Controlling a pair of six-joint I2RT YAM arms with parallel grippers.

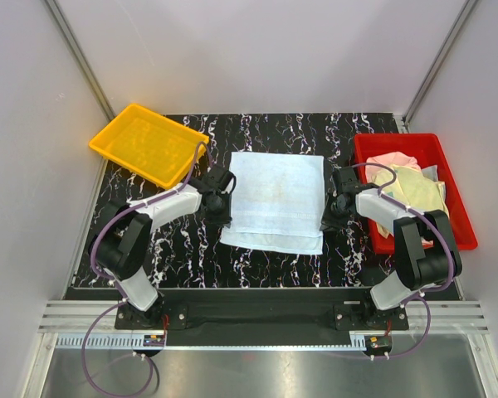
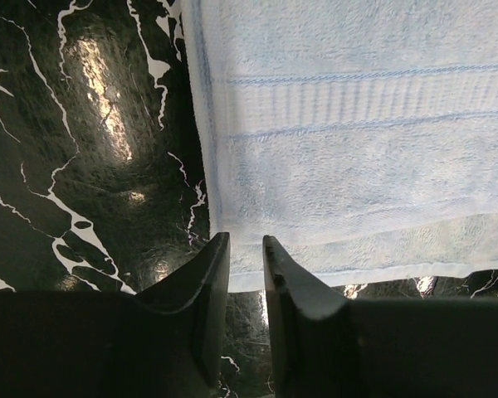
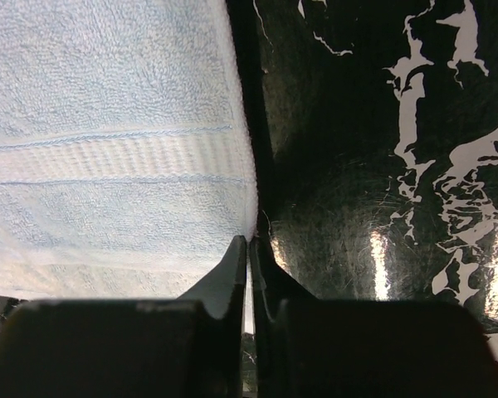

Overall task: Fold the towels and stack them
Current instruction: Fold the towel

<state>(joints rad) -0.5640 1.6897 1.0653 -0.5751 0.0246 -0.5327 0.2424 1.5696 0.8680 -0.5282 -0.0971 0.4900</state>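
A light blue towel [image 1: 275, 199] lies folded flat in the middle of the black marbled table [image 1: 174, 249], with a lower layer showing along its near edge. My left gripper [image 1: 226, 214] hovers at the towel's left side. In the left wrist view that gripper [image 2: 246, 239] is open by a narrow gap, its tips at a corner of the towel [image 2: 357, 149], with no cloth between them. My right gripper [image 1: 328, 217] is at the towel's right side. In the right wrist view it [image 3: 249, 240] is shut to a thin slit, its tips touching the towel's [image 3: 108, 141] right edge.
A red tray [image 1: 415, 143] at the right holds a pink towel [image 1: 392, 159] and a pale yellow towel [image 1: 419, 189] in a loose heap. An empty yellow tray [image 1: 145, 141] sits at the back left. Grey walls close in both sides.
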